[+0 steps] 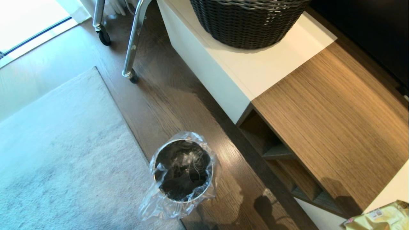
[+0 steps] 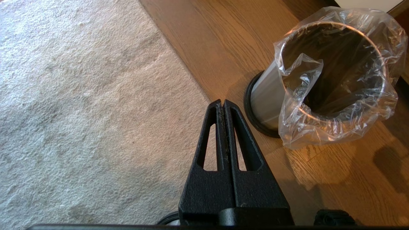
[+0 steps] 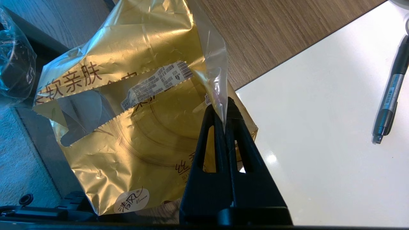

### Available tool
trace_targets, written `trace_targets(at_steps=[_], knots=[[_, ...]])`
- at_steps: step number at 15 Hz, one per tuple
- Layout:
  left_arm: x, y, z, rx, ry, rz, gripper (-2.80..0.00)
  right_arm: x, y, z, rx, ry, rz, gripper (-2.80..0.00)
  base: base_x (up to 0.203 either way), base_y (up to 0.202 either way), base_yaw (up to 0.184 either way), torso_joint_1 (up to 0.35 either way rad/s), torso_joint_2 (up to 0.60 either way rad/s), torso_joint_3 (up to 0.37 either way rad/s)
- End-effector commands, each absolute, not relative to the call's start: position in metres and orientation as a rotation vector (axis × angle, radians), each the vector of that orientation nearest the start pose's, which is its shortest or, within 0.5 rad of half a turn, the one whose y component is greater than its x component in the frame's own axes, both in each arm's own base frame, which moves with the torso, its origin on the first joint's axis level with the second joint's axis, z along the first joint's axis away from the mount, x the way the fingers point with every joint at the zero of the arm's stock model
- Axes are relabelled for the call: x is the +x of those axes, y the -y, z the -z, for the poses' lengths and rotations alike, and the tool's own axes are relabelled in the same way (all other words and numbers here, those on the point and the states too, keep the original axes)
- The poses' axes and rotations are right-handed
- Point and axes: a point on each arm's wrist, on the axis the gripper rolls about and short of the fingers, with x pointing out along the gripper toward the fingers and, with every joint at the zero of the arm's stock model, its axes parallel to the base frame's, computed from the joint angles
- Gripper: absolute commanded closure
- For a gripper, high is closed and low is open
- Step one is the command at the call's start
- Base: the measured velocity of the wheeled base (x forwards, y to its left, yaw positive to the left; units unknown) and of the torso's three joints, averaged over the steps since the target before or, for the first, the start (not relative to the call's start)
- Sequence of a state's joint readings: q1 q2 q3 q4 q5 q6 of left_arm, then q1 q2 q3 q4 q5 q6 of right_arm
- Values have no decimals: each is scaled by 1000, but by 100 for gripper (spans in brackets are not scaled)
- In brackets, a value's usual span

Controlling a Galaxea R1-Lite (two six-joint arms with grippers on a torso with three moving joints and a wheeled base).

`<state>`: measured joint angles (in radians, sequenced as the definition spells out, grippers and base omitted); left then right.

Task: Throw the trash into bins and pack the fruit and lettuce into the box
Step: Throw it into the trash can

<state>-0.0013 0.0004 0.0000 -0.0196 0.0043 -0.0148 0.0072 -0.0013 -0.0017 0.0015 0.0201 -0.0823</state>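
The shiny gold wrapper (image 3: pixel 134 127), a piece of the trash, hangs crumpled over the edge of a white top; its corner also shows at the lower right of the head view (image 1: pixel 383 218). My right gripper (image 3: pixel 223 110) is shut on the wrapper's clear plastic flap. One of the steel bins (image 1: pixel 183 169), lined with a clear bag, stands on the wood floor beside the carpet. My left gripper (image 2: pixel 222 101) is shut and empty, hanging above the carpet's edge just beside that bin (image 2: pixel 266 102). Fruit, lettuce and box are out of view.
A dark woven basket (image 1: pixel 249 22) sits on the white cabinet (image 1: pixel 255 70), which adjoins a wood top (image 1: pixel 335 121) with open shelves beneath. Chrome cart legs on castors (image 1: pixel 131 75) stand on the floor. A pale carpet (image 1: pixel 64 143) covers the left. A pen (image 3: pixel 388 105) lies on the white top.
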Motion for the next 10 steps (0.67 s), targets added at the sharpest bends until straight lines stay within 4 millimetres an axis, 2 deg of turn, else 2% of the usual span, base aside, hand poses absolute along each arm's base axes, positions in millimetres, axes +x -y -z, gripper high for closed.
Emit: trace_targets(at_steps=[1,7,10], knots=[[-23,0,-78,-15,19,-3,0,-23,0,-76,-83,1,-28,0,0,0,0,0,0,0],[-23,0,-78,-15,19,-4,0,-23,0,-76,-84,1,-28,0,0,0,0,0,0,0],[-23,0,-78,-15,20,-3,0,-23,0,-76,-83,1,-28,0,-149,0,-1,1,2,3]])
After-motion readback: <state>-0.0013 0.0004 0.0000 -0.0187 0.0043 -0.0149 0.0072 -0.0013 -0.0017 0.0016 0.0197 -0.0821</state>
